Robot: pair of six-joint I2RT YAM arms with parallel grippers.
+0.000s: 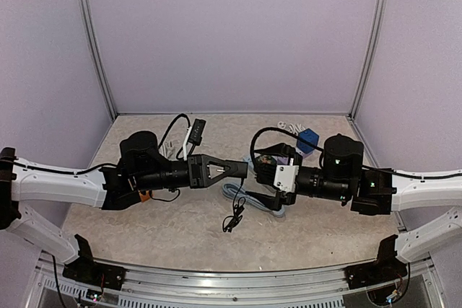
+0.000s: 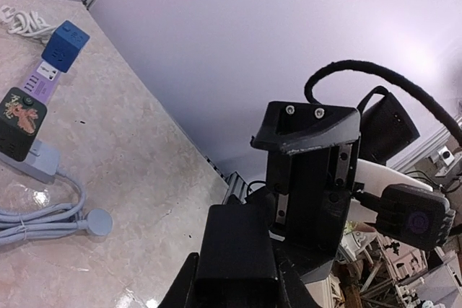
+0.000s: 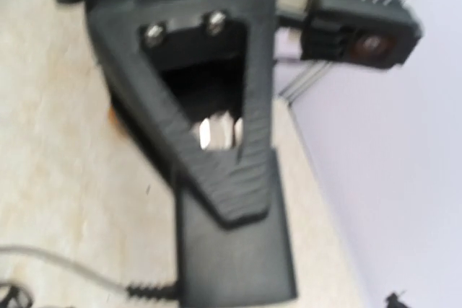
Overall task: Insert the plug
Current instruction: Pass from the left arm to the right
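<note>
My left gripper [image 1: 244,169] reaches right and is shut on a black plug adapter [image 2: 234,247], held level above the table. In the right wrist view the adapter [image 3: 234,257] fills the bottom centre, its cable leaving at lower left, with a left finger [image 3: 216,142] lying over it. My right gripper [image 1: 266,174] faces it closely, jaws wide apart and empty; it also shows in the left wrist view [image 2: 310,178]. The grey power strip [image 2: 32,156] lies on the table with a purple section [image 2: 40,81], a blue cube [image 2: 65,45] and a black cartoon adapter [image 2: 20,122] plugged in.
The strip's coiled grey cable [image 1: 238,196] lies under the two grippers, and a black cable [image 1: 232,220] hangs from the held adapter. The blue cube [image 1: 309,139] and a white cable [image 1: 289,127] sit at back right. The black device [image 1: 196,131] at back left is my left wrist camera. Walls enclose three sides.
</note>
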